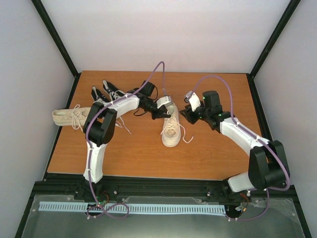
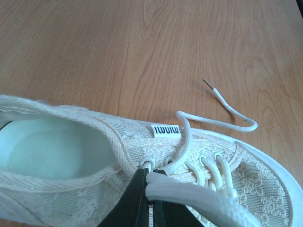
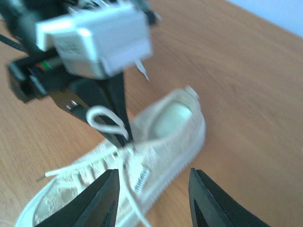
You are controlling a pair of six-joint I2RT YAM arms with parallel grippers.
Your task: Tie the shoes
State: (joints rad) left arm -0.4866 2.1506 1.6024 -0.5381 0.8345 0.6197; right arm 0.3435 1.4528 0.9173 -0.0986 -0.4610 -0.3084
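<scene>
A cream shoe (image 1: 172, 128) lies mid-table, toe toward me. My left gripper (image 1: 160, 114) is at its top eyelets, shut on a loop of its pale lace (image 2: 199, 195); the fingertips (image 2: 142, 189) press on the tongue. The other lace end (image 2: 222, 101) trails loose on the wood past the shoe's side (image 2: 57, 142). My right gripper (image 1: 186, 116) is open and empty just right of the shoe's heel. In the right wrist view (image 3: 154, 198) it frames the shoe (image 3: 163, 130) and the held lace loop (image 3: 102, 118). A second cream shoe (image 1: 67, 117) lies far left.
Two black shoes with white laces (image 1: 99, 95) (image 1: 115, 90) stand at the back left behind my left arm. The wooden table (image 1: 213, 153) is bounded by black frame posts and white walls.
</scene>
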